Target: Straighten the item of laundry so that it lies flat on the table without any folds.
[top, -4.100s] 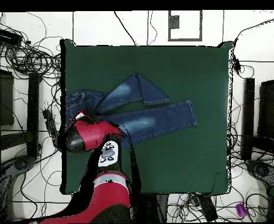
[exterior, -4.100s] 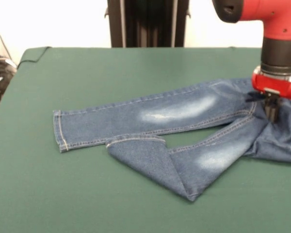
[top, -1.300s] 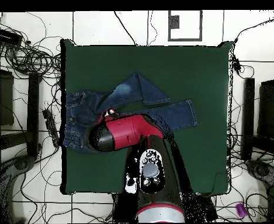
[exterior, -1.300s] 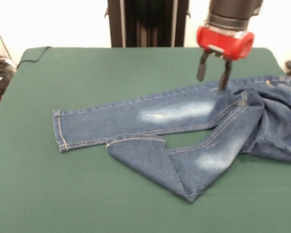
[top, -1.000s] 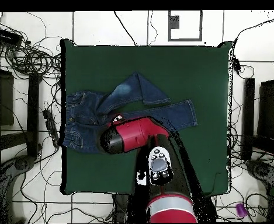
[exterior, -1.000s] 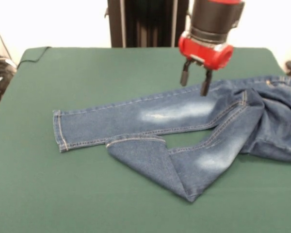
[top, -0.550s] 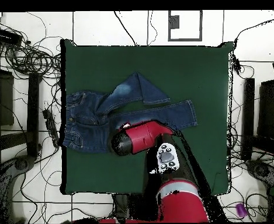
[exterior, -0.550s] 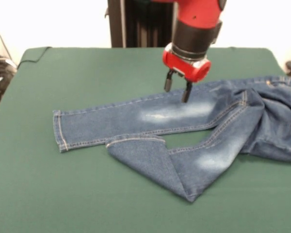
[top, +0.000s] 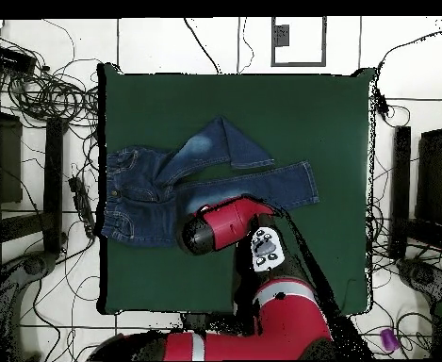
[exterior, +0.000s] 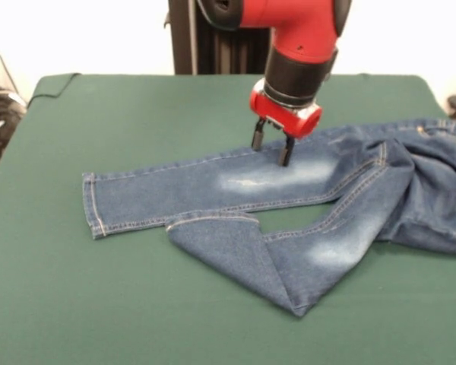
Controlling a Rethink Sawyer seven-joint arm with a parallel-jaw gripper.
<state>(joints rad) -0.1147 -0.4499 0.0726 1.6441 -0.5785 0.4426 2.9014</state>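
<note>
Claw (exterior: pixel 271 148): red collar with two dark fingers spread apart, nothing between them; poised over the upper thigh of the straight leg, one fingertip (exterior: pixel 284 157) at or just above the denim, contact not clear. Mounted on a red and black arm (exterior: pixel 300 42) that comes down from above; in the overhead view the arm's red housing (top: pixel 220 226) covers the spot and hides the claw.

Jeans (exterior: pixel 289 205): small blue denim pair with tan stitching, lying on the counter, not flat.
- Straight leg (exterior: pixel 205 190): stretched out smooth, hemmed cuff (exterior: pixel 92 205) at its end, whitish faded patch (exterior: pixel 277 175) just beside the claw.
- Second leg (exterior: pixel 327 243): doubled back on itself. The crease forms a point (exterior: pixel 298 308), and the lower part lies folded over so that its cuff (exterior: pixel 211 219) sits just beside the straight leg. A second faded patch (exterior: pixel 338 251) shows above the fold.
- Waist end (exterior: pixel 437 190): bunched and rumpled, running out of the front view at the side; overhead it lies near one side edge of the counter (top: pixel 130 184).

Counter (exterior: pixel 99 296): large, covered in dark green cloth, far bigger than the jeans.

Surroundings: cables (top: pixel 36 85) on the floor around the counter in the overhead view.
</note>
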